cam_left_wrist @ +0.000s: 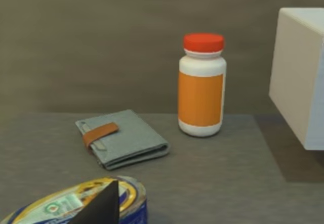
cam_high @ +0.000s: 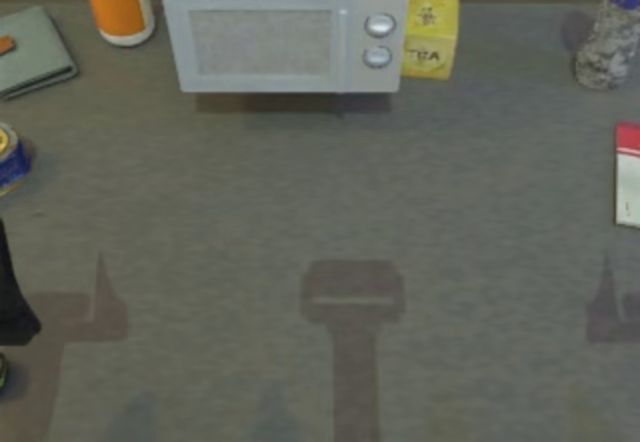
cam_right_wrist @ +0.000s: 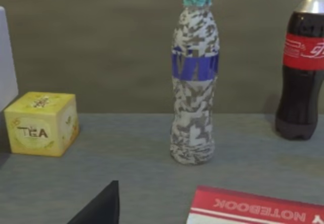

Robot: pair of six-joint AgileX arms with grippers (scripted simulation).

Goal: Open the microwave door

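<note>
Still shut flat against the microwave (cam_high: 285,24) stands the microwave door (cam_high: 258,44), at the table's far edge, mesh window facing the arms, knobs (cam_high: 379,40) to its right, so likely reachable from the front. Flanked by an orange-labelled bottle (cam_high: 118,0) left and a yellow tea box (cam_high: 431,37) right. Parked at the near left edge, well apart from it, sits the left arm (cam_high: 14,297); fingers cannot be told apart or together on either side, nothing seen held.
</note>
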